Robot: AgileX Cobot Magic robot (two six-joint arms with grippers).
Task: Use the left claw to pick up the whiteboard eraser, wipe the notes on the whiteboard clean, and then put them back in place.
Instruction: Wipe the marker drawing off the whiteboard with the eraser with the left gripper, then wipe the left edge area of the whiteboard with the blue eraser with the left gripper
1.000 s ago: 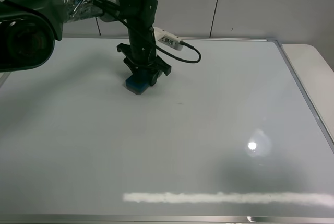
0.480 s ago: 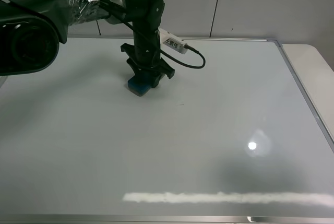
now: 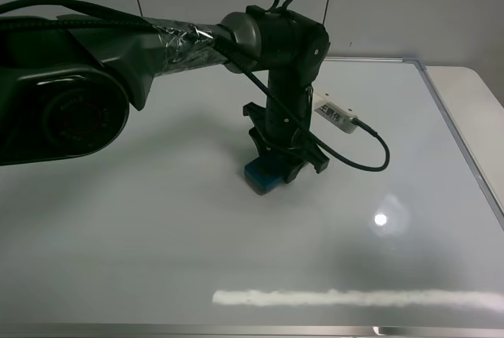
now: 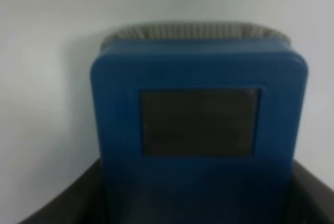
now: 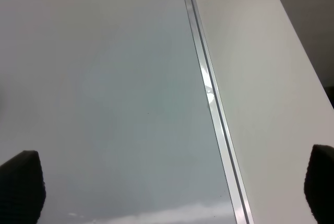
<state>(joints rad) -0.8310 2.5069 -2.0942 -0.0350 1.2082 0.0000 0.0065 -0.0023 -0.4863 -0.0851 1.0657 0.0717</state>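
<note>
Plainly, the only writing we find is dark print on the white tag (image 3: pixel 334 113) beside the left claw (image 3: pixel 277 166), in Chinese characters. The claw stands upright on the whiteboard (image 3: pixel 142 243), its fingers clamped on the eraser (image 3: pixel 258 177). The eraser lies near the board's middle, peeking out at the claw's near-left side, and its felt seems pressed to the surface. The right gripper (image 5: pixel 171 185), fingers spread wide, hangs over the board's right frame (image 5: pixel 209 88).
</note>
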